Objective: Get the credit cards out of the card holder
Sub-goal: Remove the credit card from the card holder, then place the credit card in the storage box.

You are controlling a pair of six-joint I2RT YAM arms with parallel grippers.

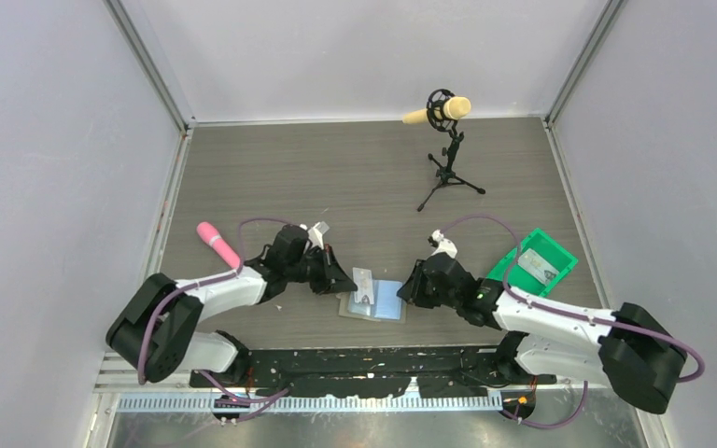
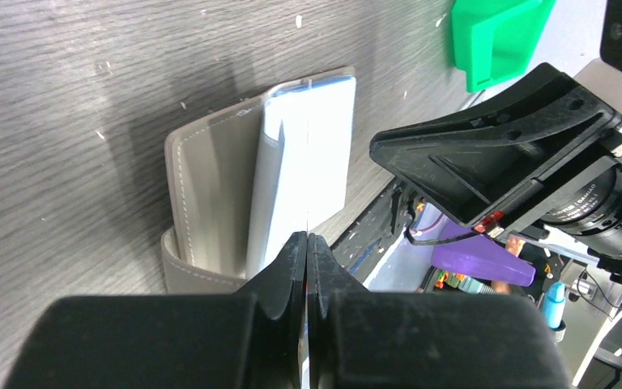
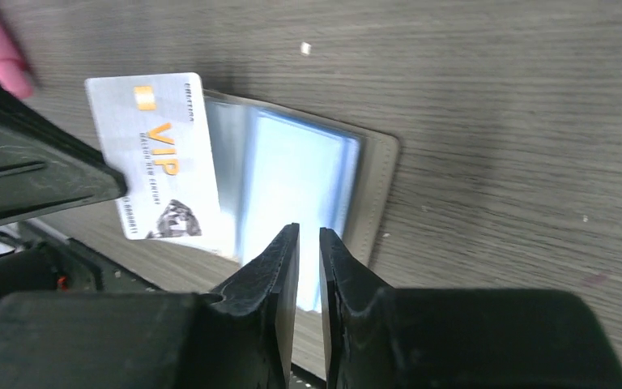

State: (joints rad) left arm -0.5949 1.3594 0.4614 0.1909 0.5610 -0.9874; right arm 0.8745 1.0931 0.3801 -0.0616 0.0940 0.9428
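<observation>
2 tools meet at the holder (image 1: 387, 301), which lies open on the bench (image 1: 336, 177) between them. The left tool (image 2: 306, 239) is shut and seems to pinch 1 card (image 3: 155, 154) by its edge, tilted up over the holder's left half. The right tool (image 3: 308, 235) is barely open and holds nothing, poised over the holder's right half. The step looks like drawing this card free. Next, the left tool must hand it over, probably to the right tool, which is nearer the bin (image 1: 560, 247), where pale cards (image 1: 534, 266) seem to lie.

Plain pale grey walls (image 1: 364, 56) with metal corner posts (image 1: 149, 65) enclose a dark wood-grain bench (image 1: 336, 177) under even light.
</observation>
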